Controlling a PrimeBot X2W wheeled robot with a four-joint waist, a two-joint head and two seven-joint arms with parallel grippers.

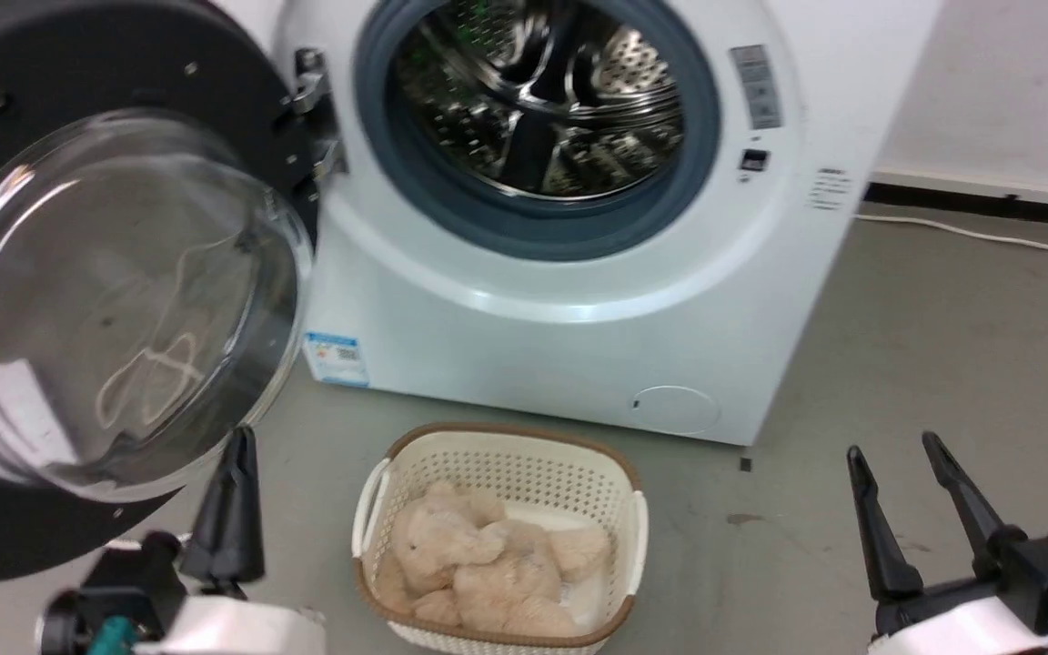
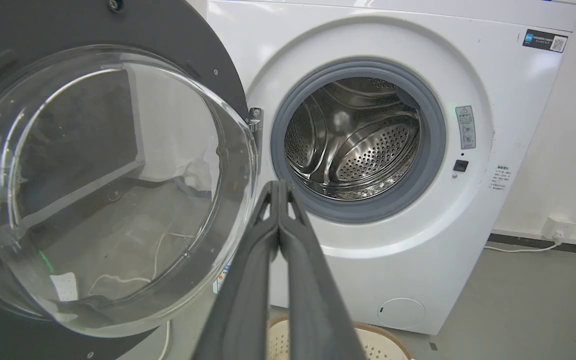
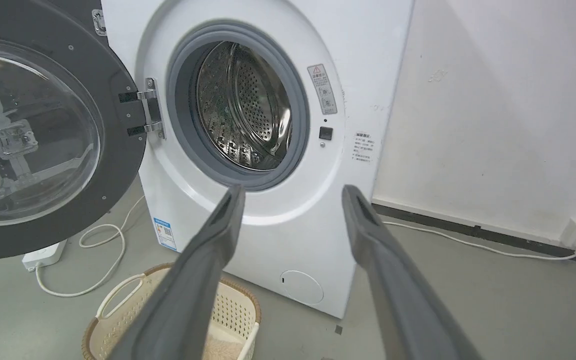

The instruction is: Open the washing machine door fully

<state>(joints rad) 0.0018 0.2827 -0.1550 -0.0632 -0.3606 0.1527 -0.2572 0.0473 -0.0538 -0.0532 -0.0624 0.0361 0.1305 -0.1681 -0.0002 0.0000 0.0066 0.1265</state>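
The washing machine door [image 1: 115, 291] stands swung out to the left on its metal hinge [image 1: 310, 109], black rim and clear glass bowl facing me; it also appears in the left wrist view [image 2: 103, 185] and the right wrist view [image 3: 33, 135]. The white washing machine [image 1: 579, 300] has its steel drum [image 1: 547, 95] exposed inside the grey gasket. My left gripper [image 1: 237, 446] is shut with nothing in it, just below the door's lower rim; its fingers [image 2: 278, 190] are pressed together. My right gripper [image 1: 892, 450] is open at the lower right, away from the machine [image 3: 288, 190].
A cream basket [image 1: 501, 455] holding a beige plush toy [image 1: 488, 564] sits on the grey floor in front of the machine. A white cable [image 3: 103, 255] and power strip [image 3: 43, 255] lie under the door. The wall with a socket [image 3: 575, 232] is to the right.
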